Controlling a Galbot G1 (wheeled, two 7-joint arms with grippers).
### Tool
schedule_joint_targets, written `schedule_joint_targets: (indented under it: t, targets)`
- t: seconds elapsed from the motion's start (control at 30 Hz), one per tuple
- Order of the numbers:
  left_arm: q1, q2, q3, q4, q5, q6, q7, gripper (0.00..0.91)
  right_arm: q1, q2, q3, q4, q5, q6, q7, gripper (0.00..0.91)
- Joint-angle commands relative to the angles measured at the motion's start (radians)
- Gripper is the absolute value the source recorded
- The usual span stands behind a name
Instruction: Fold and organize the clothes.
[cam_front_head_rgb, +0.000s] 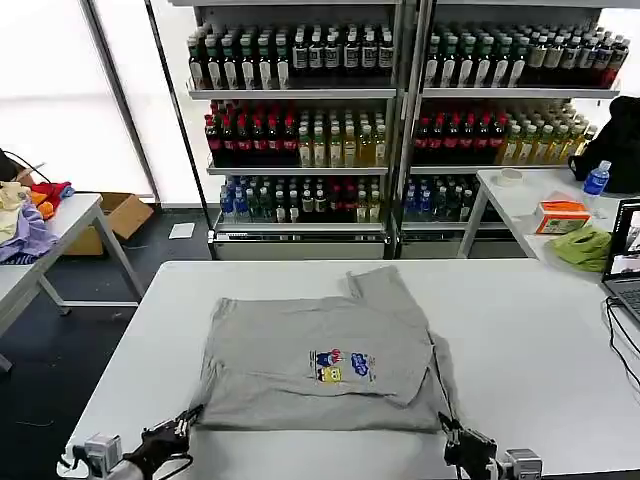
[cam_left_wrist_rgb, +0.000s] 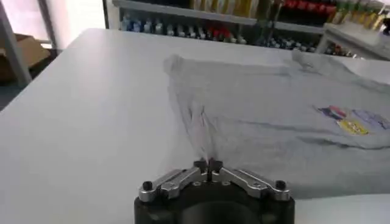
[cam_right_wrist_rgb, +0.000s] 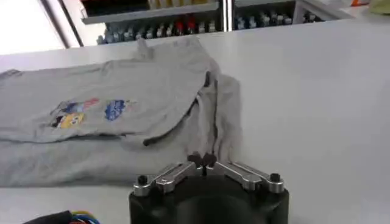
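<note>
I found the grey T-shirt (cam_front_head_rgb: 320, 365) lying flat near the middle of the white tabletop (cam_front_head_rgb: 520, 330), print side up, its small multicoloured chest print (cam_front_head_rgb: 341, 366) facing me. One side had been folded over the body, and a sleeve or flap extended toward the far edge.

My left hand (cam_front_head_rgb: 178, 432) sat at the near left corner of the shirt, its fingertips pressed together on a pinch of the hem, as the left wrist view confirmed (cam_left_wrist_rgb: 207, 165). My right hand (cam_front_head_rgb: 452, 437) sat at the near right corner, likewise closed; in the right wrist view (cam_right_wrist_rgb: 202, 161) its tips met right at the bunched fabric edge. In my judgement, both corners were held so that the near hem could be lifted and carried over for the next fold.

The cardboard box (cam_front_head_rgb: 118, 215) stood on the floor at far left; its contents could not be determined.
</note>
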Motion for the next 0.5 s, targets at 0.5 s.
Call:
schedule_joint_targets:
  t: [0.5]
  targets:
    - [-0.198,0.137,-0.161,0.048,-0.017,0.026,0.169,0.907,0.288,-0.119,0.133,0.021,0.055,-0.005,-0.182,0.907]
